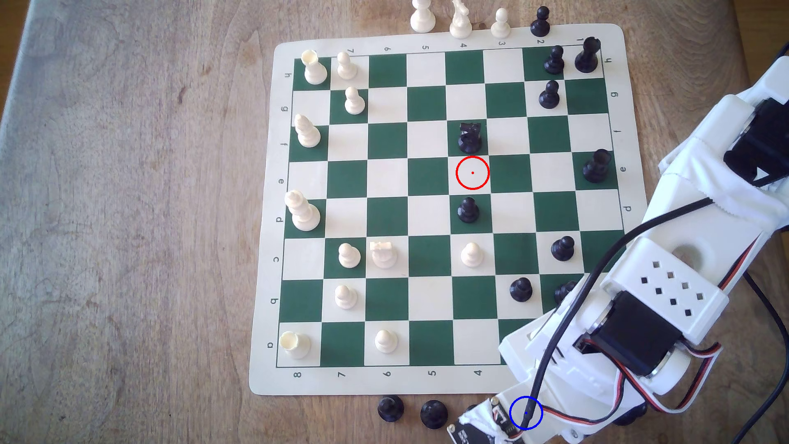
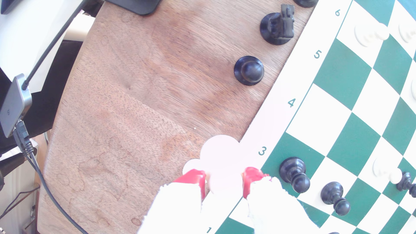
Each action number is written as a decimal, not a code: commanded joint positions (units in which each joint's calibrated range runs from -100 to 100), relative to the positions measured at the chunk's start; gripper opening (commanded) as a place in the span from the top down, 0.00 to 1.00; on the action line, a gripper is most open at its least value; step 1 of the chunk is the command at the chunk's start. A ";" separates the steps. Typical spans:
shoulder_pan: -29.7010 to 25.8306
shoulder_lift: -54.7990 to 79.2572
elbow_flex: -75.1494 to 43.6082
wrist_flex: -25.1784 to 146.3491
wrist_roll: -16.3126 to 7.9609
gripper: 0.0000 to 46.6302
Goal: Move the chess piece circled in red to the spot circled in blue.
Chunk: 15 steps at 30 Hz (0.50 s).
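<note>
Black pawn and black knight [image 2: 248,70] on bare wood near end effector [image 2: 224,180] clamping cream pawn [image 2: 221,162]

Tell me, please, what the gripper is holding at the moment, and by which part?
The gripper holds the cream pawn between its red-tipped fingers, gripping it near the head end; the flared base hangs below.

The brown wooden table [image 1: 128,213] carried a green-and-cream chess mat [image 1: 264,256] laid flat. Off the mat's far edge stood three cream pieces [image 1: 459,21] and one black pawn [image 1: 540,23] on bare wood. Along the near edge, several black pieces [image 1: 410,410] sat on the wood, just beside the blue-ringed spot [image 1: 526,412].
</note>
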 commanded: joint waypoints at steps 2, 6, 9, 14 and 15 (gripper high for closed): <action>-0.15 2.12 -5.12 -2.08 0.24 0.99; -0.15 5.09 -5.21 -3.80 0.34 0.99; -0.15 5.86 -5.21 -4.62 0.34 0.99; -1.09 8.15 -4.67 -6.34 -0.10 0.99; -1.16 8.57 -4.57 -6.59 -0.10 0.99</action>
